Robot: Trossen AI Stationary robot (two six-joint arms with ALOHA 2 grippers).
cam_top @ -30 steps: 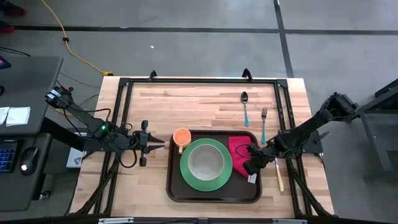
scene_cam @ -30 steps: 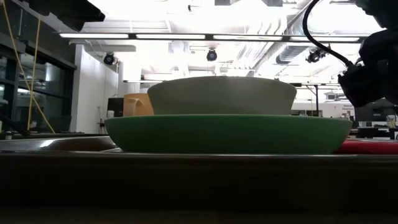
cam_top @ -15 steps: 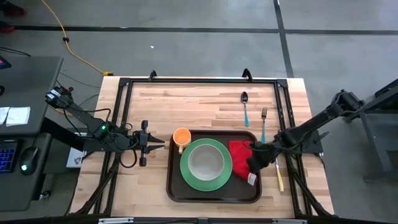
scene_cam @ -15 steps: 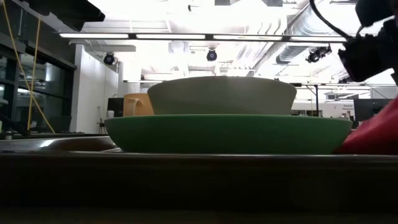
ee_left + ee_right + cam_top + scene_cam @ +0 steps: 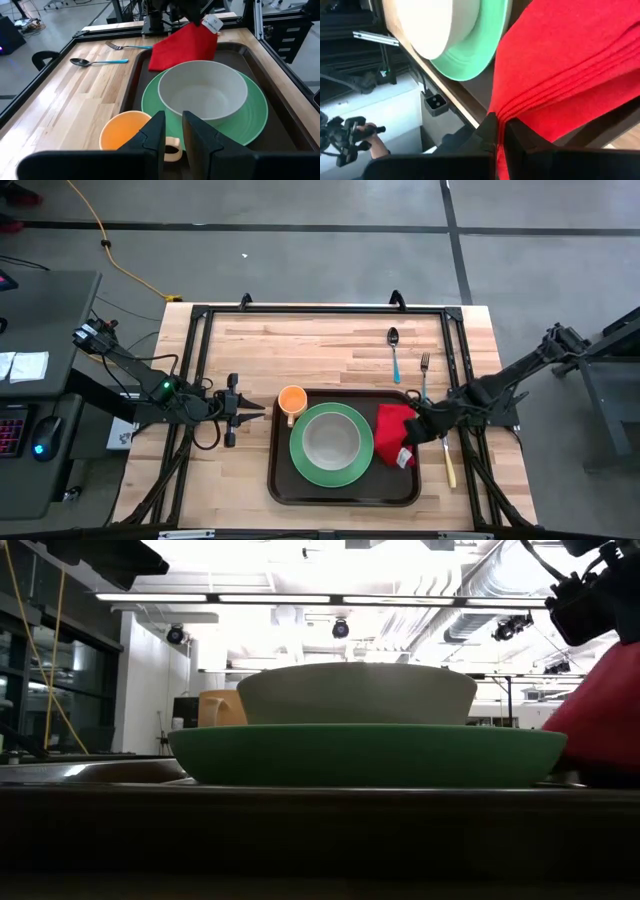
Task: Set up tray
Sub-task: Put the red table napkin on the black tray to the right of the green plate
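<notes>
Tray (image 5: 345, 490), dark brown plastic with rounded corners and a raised rim, lies at the near middle of the wooden worktop (image 5: 320, 345). On it sit a round green plate (image 5: 331, 470) with a pale bowl (image 5: 331, 440) in its centre, and an orange cup (image 5: 291, 399) rests at the tray's far left corner, its handle reaching toward the plate.

The change from a second ago is at the tray's right end. The red napkin (image 5: 394, 433), which lay flat there, has been gathered and lifted; the high view now shows it bunched into a smaller shape with a white tag hanging from it, and the low view shows it hanging as a red mass beside the plate. The right pincer (image 5: 417, 423) is pressed together on an edge of the cloth, its folds fanning out from between the fingers in the right wrist view. It has risen almost straight up. Judged from this, the napkin is being repositioned or taken off, so that part of the setting is not yet settled.

A spoon (image 5: 394, 352) and a fork (image 5: 423, 378) with blue handles lie on the bare worktop beyond the tray's far right corner, and a pale-handled utensil (image 5: 449, 464) lies just right of the tray, so the cutlery still seems to need placing.

The left pincer (image 5: 252, 410) waits just left of the cup, its fingers held close together with a narrow gap, pinching nothing.
</notes>
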